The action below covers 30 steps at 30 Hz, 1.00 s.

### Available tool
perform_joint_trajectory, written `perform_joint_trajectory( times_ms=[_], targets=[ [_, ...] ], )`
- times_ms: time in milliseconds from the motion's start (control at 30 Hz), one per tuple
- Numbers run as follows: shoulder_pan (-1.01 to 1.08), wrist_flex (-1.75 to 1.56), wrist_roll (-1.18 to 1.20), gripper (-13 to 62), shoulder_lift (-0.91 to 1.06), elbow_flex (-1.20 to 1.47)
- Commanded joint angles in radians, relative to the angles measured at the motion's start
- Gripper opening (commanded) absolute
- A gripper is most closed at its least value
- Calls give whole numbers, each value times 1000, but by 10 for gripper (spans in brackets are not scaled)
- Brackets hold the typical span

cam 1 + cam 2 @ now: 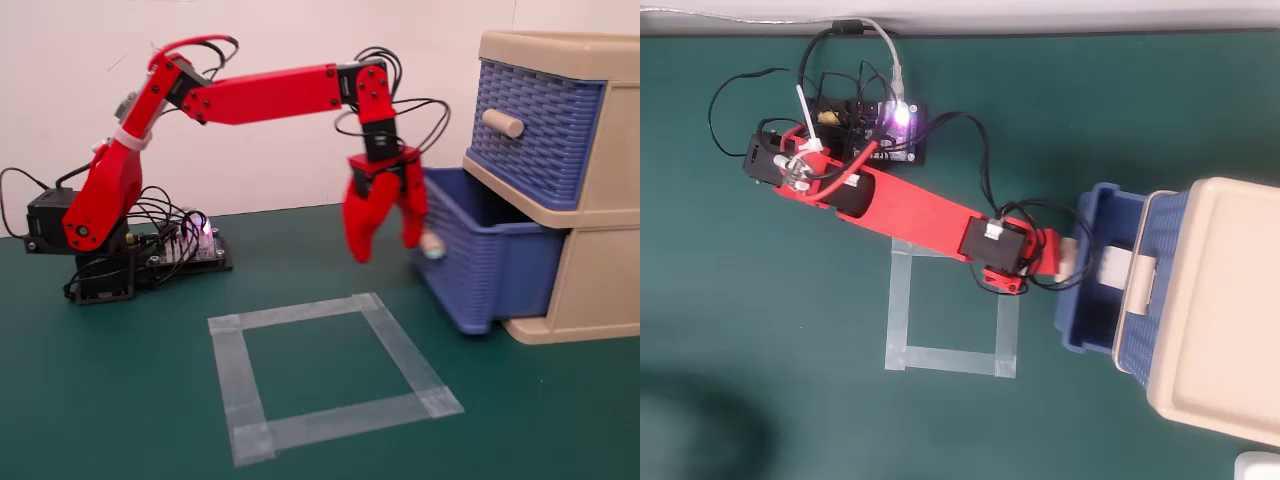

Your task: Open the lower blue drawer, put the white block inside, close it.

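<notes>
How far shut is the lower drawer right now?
Partly shut. The lower blue drawer sticks out of the beige cabinet; overhead, the white block shows inside. The hand is at its handle.
</notes>
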Motion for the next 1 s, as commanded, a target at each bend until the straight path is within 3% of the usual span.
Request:
perform_joint_trajectory(
  times_ms=[0, 400, 767, 867, 967],
  targets=[
    [-15, -143, 41, 327, -6, -63],
    [-20, -420, 38, 330, -215, -253],
    [135, 374, -83, 330, 235, -242],
    [305, 443, -221, 330, 331, -210],
    [588, 460, -462, 330, 428, -3]
  ],
)
